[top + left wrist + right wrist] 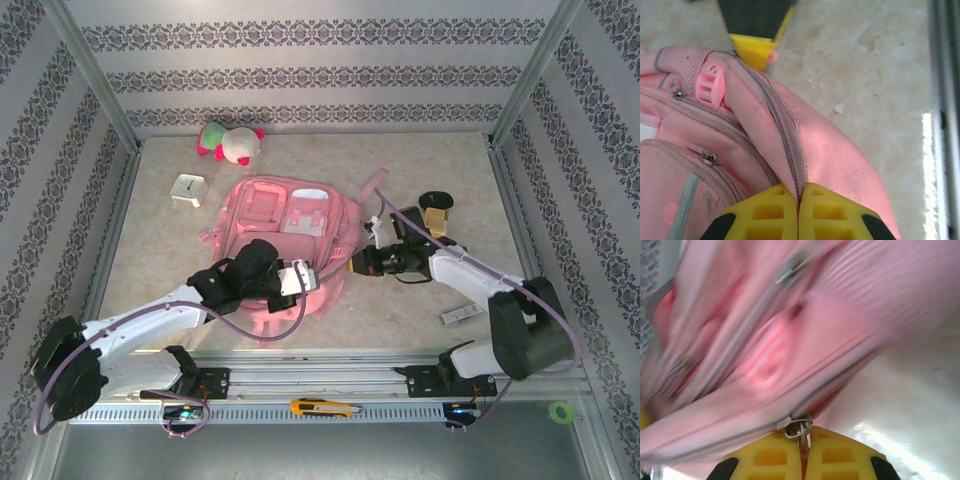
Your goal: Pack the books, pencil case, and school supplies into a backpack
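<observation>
The pink backpack point(285, 235) lies flat in the middle of the table, front pockets up. My left gripper point(305, 278) is at its near right edge, shut on the fabric along a zipper seam point(790, 145), yellow fingertips point(777, 202) pinching it. My right gripper point(356, 263) is at the bag's right side, shut on a metal zipper pull point(799, 428); the bag point(790, 340) is blurred there. Of the school supplies, a pale grey-white bar point(460, 314) lies right of the bag and a yellow-and-black piece point(322, 407) rests on the front rail. The books and pencil case are hidden.
A pink-and-white plush toy point(228, 142) lies at the back and a white clock cube point(187, 189) at the back left. A black oval lump point(436, 200) sits just behind a tan block point(436, 218) right of the bag. A green ring point(562, 411) is at the front right.
</observation>
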Robot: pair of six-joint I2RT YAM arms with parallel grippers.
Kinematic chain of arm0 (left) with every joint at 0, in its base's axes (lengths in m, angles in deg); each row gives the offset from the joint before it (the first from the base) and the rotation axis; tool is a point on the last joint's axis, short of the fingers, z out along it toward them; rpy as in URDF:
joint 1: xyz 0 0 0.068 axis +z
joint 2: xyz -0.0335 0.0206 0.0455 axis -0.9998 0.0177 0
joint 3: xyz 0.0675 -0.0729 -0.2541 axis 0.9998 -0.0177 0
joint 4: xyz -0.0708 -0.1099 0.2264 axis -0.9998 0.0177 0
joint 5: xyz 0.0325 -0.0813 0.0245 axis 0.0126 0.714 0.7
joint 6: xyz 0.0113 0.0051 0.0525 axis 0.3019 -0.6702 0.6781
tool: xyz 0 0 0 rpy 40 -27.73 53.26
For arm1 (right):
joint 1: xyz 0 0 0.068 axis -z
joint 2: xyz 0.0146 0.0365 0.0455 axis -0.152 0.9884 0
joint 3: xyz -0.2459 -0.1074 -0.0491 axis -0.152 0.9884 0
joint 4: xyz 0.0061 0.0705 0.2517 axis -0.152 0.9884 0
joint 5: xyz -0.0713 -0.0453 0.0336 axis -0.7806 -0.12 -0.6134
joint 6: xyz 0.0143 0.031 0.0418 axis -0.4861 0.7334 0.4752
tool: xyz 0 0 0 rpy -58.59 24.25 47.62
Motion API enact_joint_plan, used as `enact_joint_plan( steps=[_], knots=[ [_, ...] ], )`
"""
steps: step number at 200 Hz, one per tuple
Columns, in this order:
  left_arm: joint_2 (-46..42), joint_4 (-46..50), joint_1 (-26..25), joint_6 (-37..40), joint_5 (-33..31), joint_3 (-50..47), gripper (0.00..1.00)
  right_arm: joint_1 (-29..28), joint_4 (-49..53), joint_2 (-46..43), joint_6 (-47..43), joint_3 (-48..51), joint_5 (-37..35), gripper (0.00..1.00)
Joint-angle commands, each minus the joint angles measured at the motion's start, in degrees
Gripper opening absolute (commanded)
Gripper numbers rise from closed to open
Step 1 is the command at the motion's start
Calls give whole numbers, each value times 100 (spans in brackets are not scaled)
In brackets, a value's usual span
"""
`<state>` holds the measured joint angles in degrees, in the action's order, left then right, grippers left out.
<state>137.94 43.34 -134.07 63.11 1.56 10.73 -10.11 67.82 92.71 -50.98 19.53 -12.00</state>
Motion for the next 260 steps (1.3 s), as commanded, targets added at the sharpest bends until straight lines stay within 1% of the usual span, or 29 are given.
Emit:
enact_joint_plan(
  steps=[1, 25, 44, 50, 56, 68, 76, 80, 90, 100, 111, 126, 144, 170, 183, 203, 216, 232, 260],
  knots=[
    [-430, 682, 77, 377, 694, -22, 0, 550, -343, 490, 121, -327, -725, 0],
    [-588, 772, 83, 368, 751, -41, 0, 635, -582, 881, 161, -739, -648, 0],
    [-542, 619, 86, 231, 471, -63, 0, 578, -578, 886, 133, -902, -573, 0],
    [-527, 503, 87, 144, 335, -71, 7, 568, -547, 853, 114, -913, -568, 0],
    [-501, 362, 87, 38, 166, -80, 15, 554, -485, 805, 120, -929, -589, 1],
    [-491, 245, 160, -107, -330, -55, 39, 531, -227, 630, 77, -939, -722, 25],
    [-520, 263, 333, -237, -598, 10, 49, 515, 25, 439, 20, -940, -800, 44],
    [-553, 314, 463, -302, -608, 55, 55, 493, 164, 323, 7, -933, -850, 50],
    [-673, 520, 832, -348, -386, 157, 66, 453, 438, 54, 31, -888, -975, 53],
    [-808, 698, 1169, -331, -127, 231, 71, 373, 632, -273, 155, -793, -1102, 54],
    [-946, 929, 1470, -121, 80, 296, 72, 199, 801, -643, 238, -698, -1262, 55],
    [-981, 1289, 1720, 492, 203, 335, 73, -145, 961, -1048, 426, -552, -1583, 55],
    [-757, 1782, 1767, 1429, 305, 387, 78, -666, 741, -1412, 636, -254, -1867, 55],
    [-245, 2209, 1764, 2181, 677, 543, 83, -1362, 199, -1650, 776, 170, -2201, 54],
    [-52, 2083, 1755, 2334, 701, 548, 84, -1581, -103, -1693, 829, 363, -2294, 54],
    [172, 1519, 1756, 2455, 343, 441, 86, -1911, -678, -1702, 705, 647, -2415, 53],
    [328, 1288, 1750, 2515, 252, 427, 87, -2098, -1016, -1650, 653, 770, -2424, 53],
    [575, 1259, 1702, 2598, 303, 529, 87, -2206, -1220, -1532, 644, 824, -2349, 53],
    [1024, 1069, 1448, 2699, 115, 541, 88, -2262, -1507, -1449, 620, 946, -2300, 52]
  ],
)
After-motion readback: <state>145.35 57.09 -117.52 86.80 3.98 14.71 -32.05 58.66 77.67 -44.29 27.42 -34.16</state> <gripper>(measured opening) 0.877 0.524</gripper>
